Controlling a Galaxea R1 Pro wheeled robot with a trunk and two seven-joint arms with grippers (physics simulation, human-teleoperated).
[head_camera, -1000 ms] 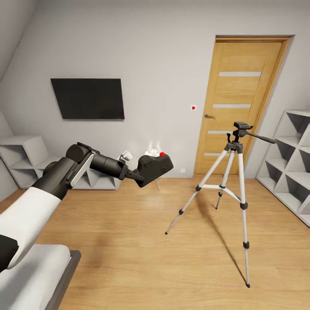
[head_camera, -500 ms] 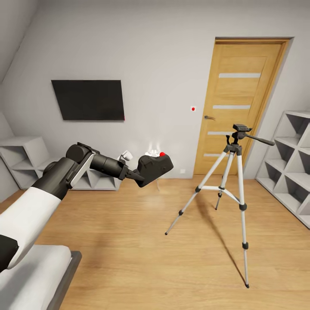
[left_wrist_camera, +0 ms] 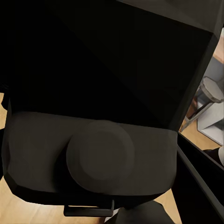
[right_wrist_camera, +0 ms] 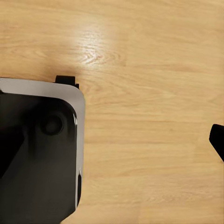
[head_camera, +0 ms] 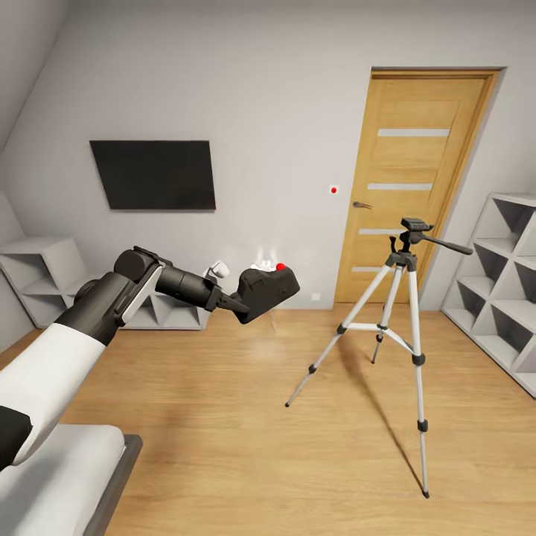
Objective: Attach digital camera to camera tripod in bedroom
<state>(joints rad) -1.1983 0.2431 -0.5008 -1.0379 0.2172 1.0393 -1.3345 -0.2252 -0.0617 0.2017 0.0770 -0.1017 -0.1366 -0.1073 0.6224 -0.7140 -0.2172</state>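
one bed corner (head_camera: 52,476), grey frame with pale mattress, nearest the viewer at lower left. one left arm, white upper sleeve and dark forearm, reaching forward over the plank floor (head_camera: 223,417). one left gripper (head_camera: 237,304), fingers closed on one digital camera (head_camera: 266,290), matte black, held in the air and tilted, one red button on its top; in the left wrist view the camera body (left_wrist_camera: 93,116) sits right against the lens with one round knob facing it. right gripper: one dark fingertip (right_wrist_camera: 217,140) at the frame edge in the right wrist view, over bare floor, beside one black-and-silver part of the robot (right_wrist_camera: 42,154); whether it is wide or narrow cannot be told. one camera tripod (head_camera: 394,327), three silver legs spread on the floor, dark head with one long pan handle, standing to the right of the held camera and well apart from it. farther: two grey cube shelving units, one at left (head_camera: 45,268), one at right (head_camera: 506,275). one small white lamp (head_camera: 262,262), partly hidden behind the camera. far wall: one dark screen (head_camera: 153,174), one wooden door (head_camera: 406,186), one red-dotted wall switch (head_camera: 335,189).
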